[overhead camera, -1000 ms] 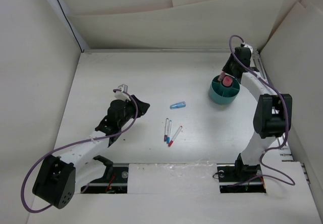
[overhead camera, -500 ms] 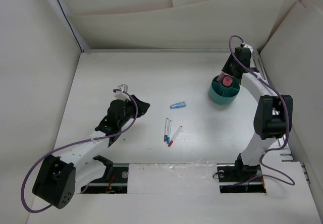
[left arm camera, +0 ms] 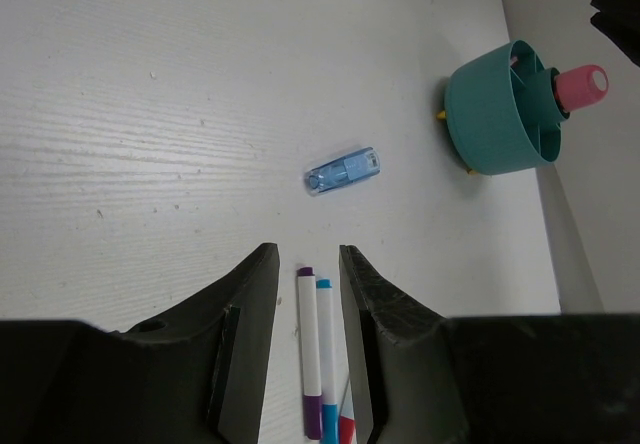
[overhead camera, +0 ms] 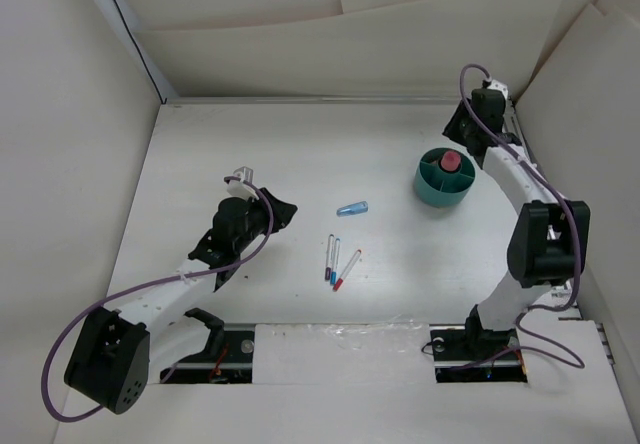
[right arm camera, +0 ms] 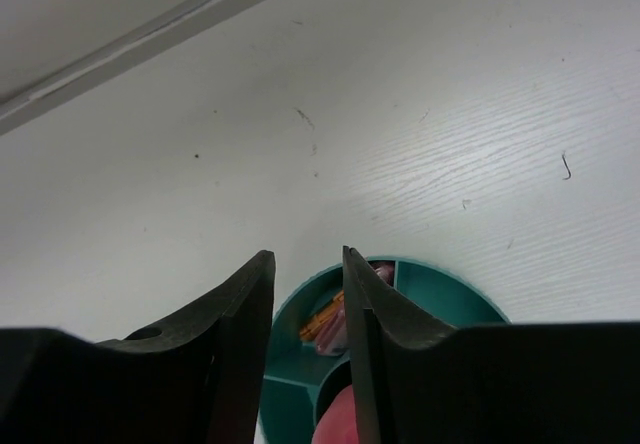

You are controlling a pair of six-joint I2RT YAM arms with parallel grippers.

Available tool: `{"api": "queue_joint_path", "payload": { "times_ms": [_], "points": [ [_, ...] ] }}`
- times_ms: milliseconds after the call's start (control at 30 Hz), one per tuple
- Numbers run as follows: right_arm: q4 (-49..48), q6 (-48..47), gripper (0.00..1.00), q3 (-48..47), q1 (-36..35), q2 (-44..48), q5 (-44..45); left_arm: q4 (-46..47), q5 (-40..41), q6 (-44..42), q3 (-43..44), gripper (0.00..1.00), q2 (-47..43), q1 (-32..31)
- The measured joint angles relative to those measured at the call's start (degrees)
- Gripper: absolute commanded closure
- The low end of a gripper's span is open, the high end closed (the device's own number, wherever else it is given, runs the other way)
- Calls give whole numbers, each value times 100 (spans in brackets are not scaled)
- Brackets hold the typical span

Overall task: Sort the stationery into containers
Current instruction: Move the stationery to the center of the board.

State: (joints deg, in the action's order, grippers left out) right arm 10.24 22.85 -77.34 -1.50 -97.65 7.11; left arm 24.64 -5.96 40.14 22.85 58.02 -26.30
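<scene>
At the left of the desk (overhead camera: 200, 144), the left hand (left arm camera: 302, 254) hung well above the tabletop, its fingers only narrowly parted with nothing between them, near the three thin pens (overhead camera: 338, 261). The pens lay side by side and very close together, and that looked like the main trouble. So slim an opening coming down on them could pinch two at once, or nudge one so that it rolled off. Just beyond them the light blue marker (overhead camera: 352, 208) lay alone on its side; being round, it might roll if clipped off-centre. Further right, the teal cup (overhead camera: 425, 186) held the pink-capped marker (overhead camera: 451, 160) upright and proud of the rim. The right hand (right arm camera: 305, 259) was above and behind the cup, fingers apart and holding nothing. A low sweep back across could catch that cap and tip the marker, or drag the probably light cup. As for what was hidden, the left wrist view cut off the pens' lower ends, and the top view was too small to show whether the pens touched. The right wrist view's own fingers covered much of the cup, so only an orange marker (right arm camera: 322, 316) and something pink showed inside. Which compartment each sat in could not be told.
</scene>
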Motion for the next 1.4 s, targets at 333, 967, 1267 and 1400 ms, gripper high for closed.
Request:
{"api": "queue_joint_path", "payload": {
  "times_ms": [333,967,1267,1400],
  "points": [
    [61,-44,100,138,-1095,807,-68,4,0,4,0,72,223,0],
    [299,549,100,2085,-3381,264,-267,-4,22,20,2,75,151,0],
    [173,680,100,1934,-3362,-302,-98,-2,24,22,2,76,116,0],
    [131,697,100,1742,-3252,-483,-15,-4,24,22,2,76,94,0]
  ]
}}
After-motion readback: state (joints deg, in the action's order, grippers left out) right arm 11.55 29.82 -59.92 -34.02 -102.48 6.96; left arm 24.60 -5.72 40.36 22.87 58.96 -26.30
